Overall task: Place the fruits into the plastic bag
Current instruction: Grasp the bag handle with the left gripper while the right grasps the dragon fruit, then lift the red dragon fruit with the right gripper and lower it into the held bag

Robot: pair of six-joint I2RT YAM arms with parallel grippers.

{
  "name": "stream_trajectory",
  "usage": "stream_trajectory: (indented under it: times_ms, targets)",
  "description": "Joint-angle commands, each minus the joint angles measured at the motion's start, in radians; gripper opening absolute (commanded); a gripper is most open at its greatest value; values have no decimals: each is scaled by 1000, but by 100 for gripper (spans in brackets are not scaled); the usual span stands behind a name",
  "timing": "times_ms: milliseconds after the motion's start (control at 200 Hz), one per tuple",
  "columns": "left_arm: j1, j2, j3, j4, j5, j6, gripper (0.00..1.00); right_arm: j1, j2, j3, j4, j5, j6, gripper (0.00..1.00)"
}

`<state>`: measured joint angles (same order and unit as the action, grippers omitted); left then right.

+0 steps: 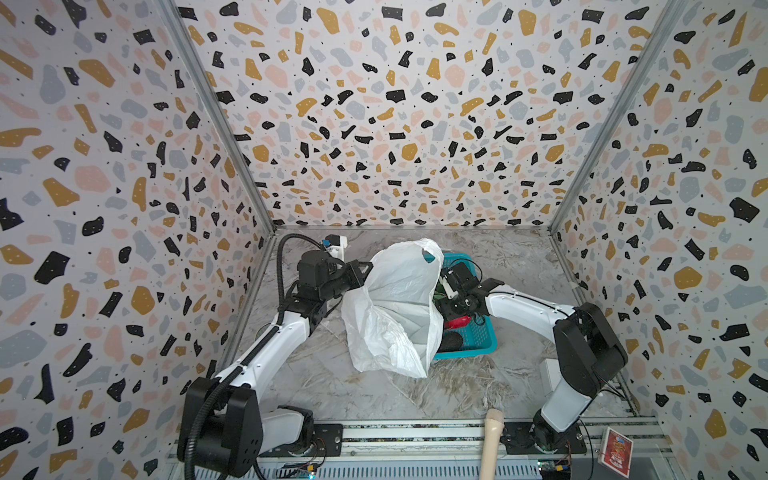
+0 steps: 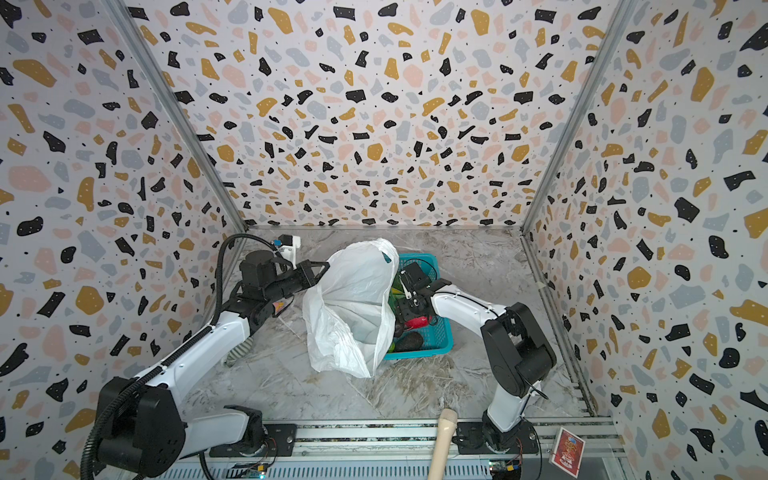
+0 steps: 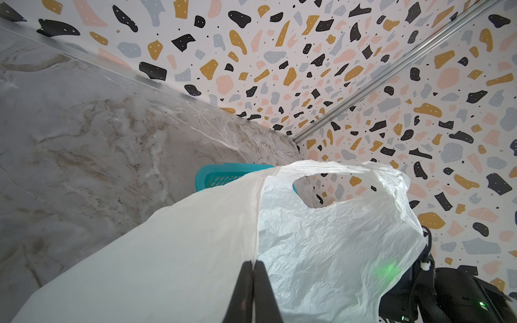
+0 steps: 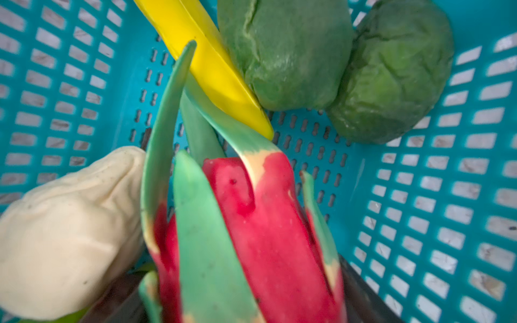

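Left hand clamps the plastic bag at lower centre; right hand sits over the red fruit in the teal basket, whether apart or together I cannot tell.

Robotics lab test booth: terrazzo-patterned wall panels in aluminium framing enclose a marble-look desk; a white-and-black left arm and right arm are bolted to a metal rail along its front edge.

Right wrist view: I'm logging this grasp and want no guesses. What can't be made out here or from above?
- Right pincer grip: right wrist view, blurred red fruit fills the foreground, frame edge cuts the pincer off.
- Plastic bag interior: both top views, its own folds hide it.
- Blackish fruit: a top view, bag covers part.
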<state>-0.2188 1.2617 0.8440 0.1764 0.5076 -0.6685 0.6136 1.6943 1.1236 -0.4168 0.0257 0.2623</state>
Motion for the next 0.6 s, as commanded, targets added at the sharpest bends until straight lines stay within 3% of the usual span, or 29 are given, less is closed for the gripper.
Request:
stream_trajectory:
  times_ms: [0, 225, 370, 596]
  targets:
    - [2, -2, 6, 25, -9, -5, 0, -9, -126, 7, 34, -53, 21, 24]
    - [2, -7, -1, 32, -12, -13, 0, -101, -335, 69, 57, 5, 73, 24]
    - [1, -10, -12, 39, -18, -16, 0, -101, -426, 158, 90, 60, 43, 24]
    - [2, -13, -33, 68, -21, -50, 0, 52, -484, 227, 268, -41, -55, 25]
